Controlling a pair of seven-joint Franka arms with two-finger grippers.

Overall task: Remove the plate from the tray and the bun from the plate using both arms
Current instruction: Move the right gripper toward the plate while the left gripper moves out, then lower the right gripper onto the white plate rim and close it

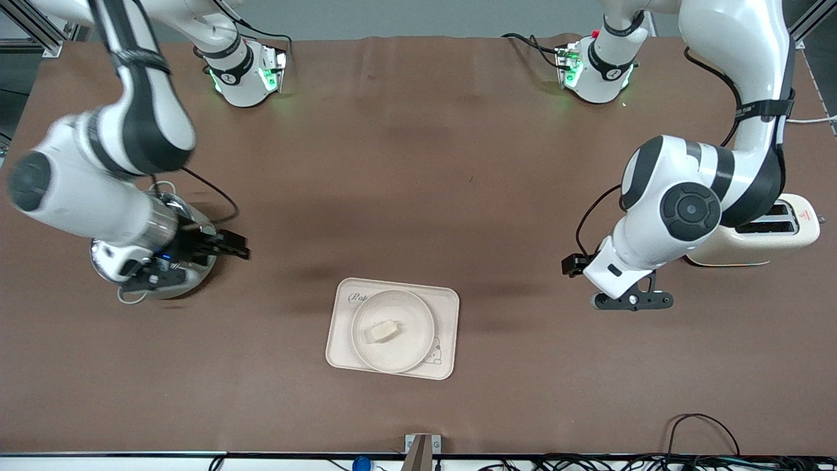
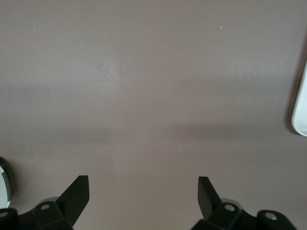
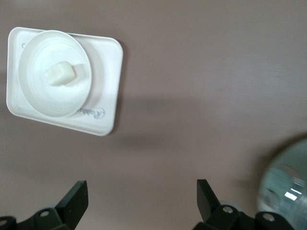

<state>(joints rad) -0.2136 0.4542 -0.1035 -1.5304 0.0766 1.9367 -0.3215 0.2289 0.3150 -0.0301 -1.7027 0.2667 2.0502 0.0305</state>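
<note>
Two white arms hang above the brown table (image 1: 418, 163), well apart from the cream rounded-rectangle tray (image 1: 340, 343). On it sits the round cream-white plate (image 1: 412, 347), bearing the small pale bun (image 1: 383, 331). Left gripper (image 2: 144, 189) and right gripper (image 3: 142, 194): jaws apart, empty.

Brown worktop (image 1: 418, 196) w/ plain matte cover. Cream toaster (image 1: 778, 235) at left arm's end, two slots on top, partly hidden. Shiny metal bowl-like item (image 1: 189, 278) at right arm's end, partly covered, w/ a cable looping beside it. Cables (image 1: 700, 432) + small bracket (image 1: 422, 448) along worktop edge nearest front cam.
</note>
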